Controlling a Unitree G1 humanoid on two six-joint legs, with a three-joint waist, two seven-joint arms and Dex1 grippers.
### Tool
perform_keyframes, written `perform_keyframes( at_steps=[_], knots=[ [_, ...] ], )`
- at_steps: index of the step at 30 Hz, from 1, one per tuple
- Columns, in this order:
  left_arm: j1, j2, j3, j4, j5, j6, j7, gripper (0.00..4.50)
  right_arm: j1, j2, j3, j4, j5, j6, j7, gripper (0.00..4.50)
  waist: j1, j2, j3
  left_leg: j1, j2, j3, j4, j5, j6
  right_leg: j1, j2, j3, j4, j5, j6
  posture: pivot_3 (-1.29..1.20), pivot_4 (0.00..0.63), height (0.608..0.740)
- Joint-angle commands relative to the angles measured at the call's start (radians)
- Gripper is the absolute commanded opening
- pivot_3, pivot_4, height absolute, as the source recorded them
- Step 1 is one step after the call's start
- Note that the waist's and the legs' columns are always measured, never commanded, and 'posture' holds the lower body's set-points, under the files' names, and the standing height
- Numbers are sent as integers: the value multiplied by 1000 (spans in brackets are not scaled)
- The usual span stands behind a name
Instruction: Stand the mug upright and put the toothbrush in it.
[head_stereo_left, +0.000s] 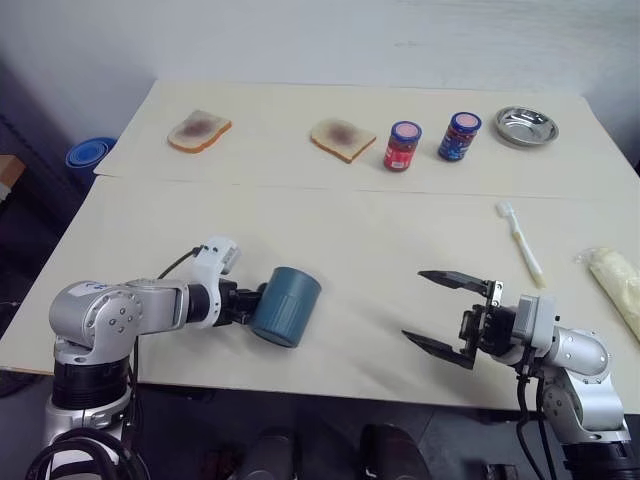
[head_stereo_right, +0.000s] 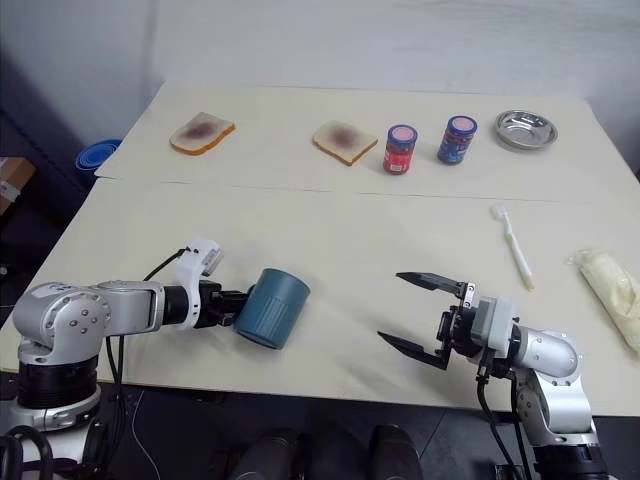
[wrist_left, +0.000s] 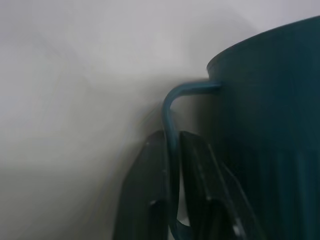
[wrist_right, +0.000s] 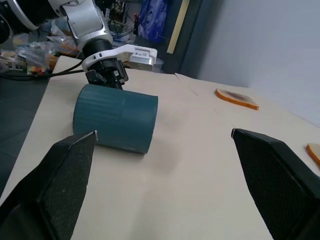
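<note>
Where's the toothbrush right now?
The toothbrush lies flat on the table's right side, between the plastic-wrapped lump and the open right end effector.

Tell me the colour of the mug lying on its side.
Dark teal-blue; the mug shows it best in the right wrist view.

The table (head_stereo_left: 330, 240) holds one mug (head_stereo_left: 286, 306) at about 7 o'clock and one toothbrush (head_stereo_left: 520, 243) at 3 o'clock. Two slices of toast lie at 11 (head_stereo_left: 199, 131) and 12 o'clock (head_stereo_left: 342, 139). Two jars, one red (head_stereo_left: 402, 146) and one blue (head_stereo_left: 459, 136), stand near 1 o'clock, beside one metal dish (head_stereo_left: 526, 127). One wrapped lump (head_stereo_left: 618, 285) sits at 4 o'clock.
</note>
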Motion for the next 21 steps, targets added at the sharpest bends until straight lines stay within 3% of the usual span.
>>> perform_keyframes(
  at_steps=[1,5,10,15,21],
  knots=[
    [12,-30,-21,25,42,-83,-32,18,11,5,-9,-44,-9,-9,-31,4500,1,0,0,0,0,0,0,0,0,0,0,0,0,0,0,0,150,740],
    [18,-96,9,16,105,-503,-192,18,47,-6,-20,-72,-15,-3,-57,4500,2,-3,2,-4,0,-2,1,0,0,-2,0,-2,-1,0,0,0,150,740],
    [14,-167,-130,134,320,-1029,-370,18,69,-16,-29,-88,-19,-3,-78,4500,1,-3,2,-5,1,1,0,0,0,-3,2,-5,-3,0,0,0,150,740],
    [-111,-391,-223,531,538,-1624,-373,18,94,-26,-58,-81,-22,-23,-89,4500,14,-6,3,-5,0,4,1,1,1,-3,1,-10,-4,1,2,0,150,740],
    [-205,-518,-209,1010,660,-2098,-330,18,137,-29,-129,-58,-31,-60,-113,4500,23,-7,4,-6,-1,16,0,-1,4,-4,1,-10,-7,2,5,0,150,740]
  ],
)
